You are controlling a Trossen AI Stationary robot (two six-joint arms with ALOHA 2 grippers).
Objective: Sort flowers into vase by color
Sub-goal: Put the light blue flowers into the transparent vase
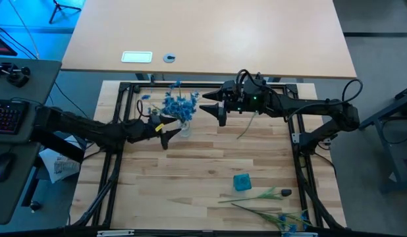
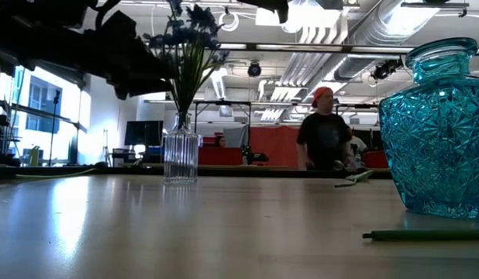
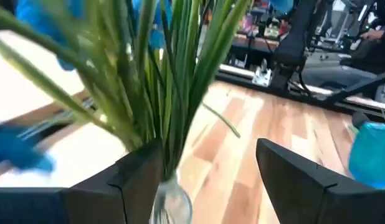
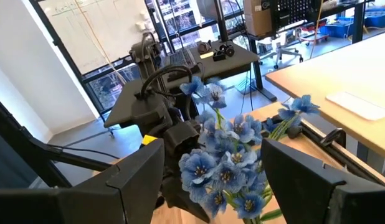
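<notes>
A clear glass vase (image 1: 184,129) (image 2: 181,156) stands upright on the wooden table and holds a bunch of blue flowers (image 1: 180,105) (image 4: 228,163). My left gripper (image 1: 169,135) (image 3: 208,180) is open at the vase's left side, level with the vase's mouth (image 3: 171,200). My right gripper (image 1: 209,105) (image 4: 211,180) is open, and its fingers stand just to the right of the blue blossoms. A teal glass vase (image 1: 242,182) (image 2: 437,132) stands near the table's near edge. Beside it a dark-budded flower (image 1: 257,195) and a blue flower (image 1: 277,216) lie flat. My left gripper has one finger (image 3: 139,177) close against the green stalks (image 3: 164,124) just above the vase's mouth, coming level from the table's left. Whether it touches them I cannot tell.
A loose green stem (image 1: 247,127) lies on the table under my right arm. A black metal frame (image 1: 119,118) borders the table. A person (image 2: 325,139) stands in the room far behind it. The middle of the table between the two vases is bare wood.
</notes>
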